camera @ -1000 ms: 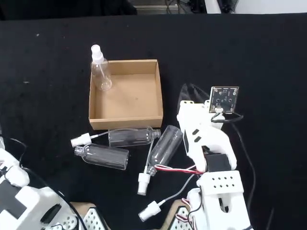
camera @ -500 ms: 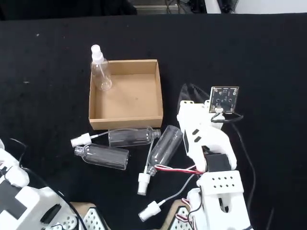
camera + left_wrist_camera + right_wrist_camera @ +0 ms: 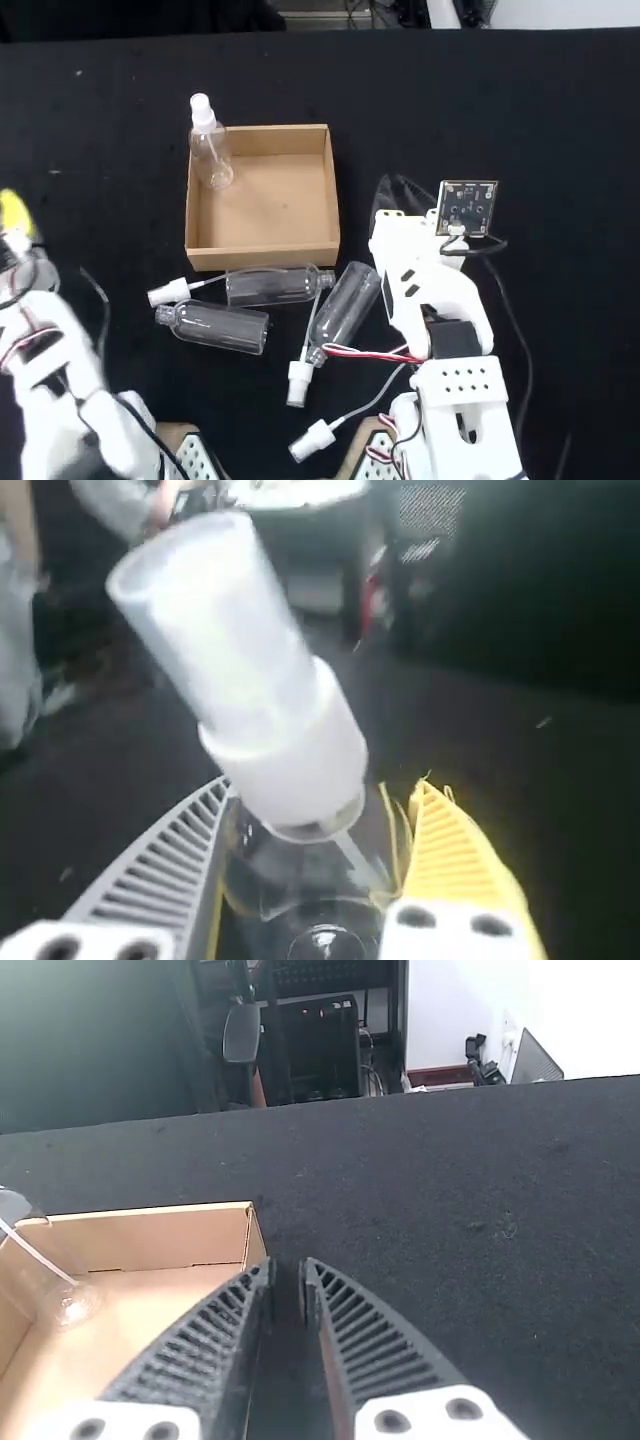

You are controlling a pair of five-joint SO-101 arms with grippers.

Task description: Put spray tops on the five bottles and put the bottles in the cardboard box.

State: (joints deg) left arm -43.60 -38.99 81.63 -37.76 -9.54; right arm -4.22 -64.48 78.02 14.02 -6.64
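Gripping a clear plastic bottle with a smooth white spray top between ribbed jaws, our left gripper clamps it; our right gripper, nearly closed and empty, sits beside the square cardboard box.

clear glossy plastic bottles, matt cardboard box, matt black table

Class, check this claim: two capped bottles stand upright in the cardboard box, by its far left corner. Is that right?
Not right: just one capped bottle stands upright in the cardboard box, by its far left corner. The high view shows it.
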